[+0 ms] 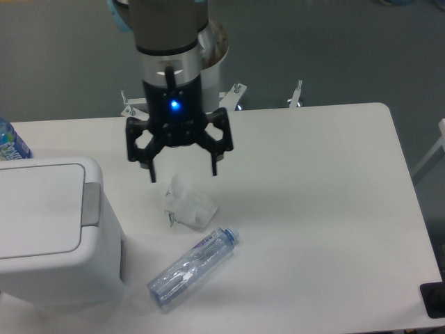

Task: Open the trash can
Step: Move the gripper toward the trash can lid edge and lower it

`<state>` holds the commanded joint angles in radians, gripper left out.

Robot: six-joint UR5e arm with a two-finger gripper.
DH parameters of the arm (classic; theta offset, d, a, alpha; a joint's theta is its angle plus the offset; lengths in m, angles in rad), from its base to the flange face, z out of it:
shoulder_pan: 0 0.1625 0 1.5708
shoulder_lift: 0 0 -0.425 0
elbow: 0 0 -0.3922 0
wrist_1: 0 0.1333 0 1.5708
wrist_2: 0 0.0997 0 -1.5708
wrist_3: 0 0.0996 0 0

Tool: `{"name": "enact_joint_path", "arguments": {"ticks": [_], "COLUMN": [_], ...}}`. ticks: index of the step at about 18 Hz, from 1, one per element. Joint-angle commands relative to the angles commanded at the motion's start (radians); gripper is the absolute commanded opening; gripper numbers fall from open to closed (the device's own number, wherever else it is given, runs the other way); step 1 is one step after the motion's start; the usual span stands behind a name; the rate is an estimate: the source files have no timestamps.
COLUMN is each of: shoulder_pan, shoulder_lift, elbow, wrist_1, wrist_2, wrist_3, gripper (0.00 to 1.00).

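The trash can (49,229) is a large boxy white bin at the left front of the table. Its flat white lid (38,209) is down, with a grey push-button strip (91,205) along its right edge. My gripper (183,172) hangs over the table to the right of the can and a little behind it. Its two black fingers are spread wide and hold nothing. The gripper is apart from the can and above a crumpled white tissue.
A crumpled white tissue (188,205) lies just below the gripper. A clear plastic bottle (192,267) lies on its side in front of it. Another bottle with a blue label (10,142) stands at the far left edge. The white table (320,209) extends to the right.
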<state>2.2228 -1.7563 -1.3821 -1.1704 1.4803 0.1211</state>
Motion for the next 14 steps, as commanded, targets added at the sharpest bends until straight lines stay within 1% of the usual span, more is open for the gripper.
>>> {"name": "enact_joint_path", "arguments": {"ticks": [2,4,9,12,14], "shoulder_pan": [-0.026,-0.037,-0.058,-0.081,-0.083], "shoulder_lift": [-0.014,-0.025,-0.032,-0.048,-0.051], "elbow": [0.003,0.003,0.002,0.002,0.0], "wrist_1": [0.027,0.041,0.041,0.041,0.041], "wrist_2": [0.002,0.005,0.005,0.006,0.008], "wrist_3": [-0.001,-0.008,-0.012,-0.012,-0.014], "gripper": [1.0,1.0,1.0,1.0,1.0]}}
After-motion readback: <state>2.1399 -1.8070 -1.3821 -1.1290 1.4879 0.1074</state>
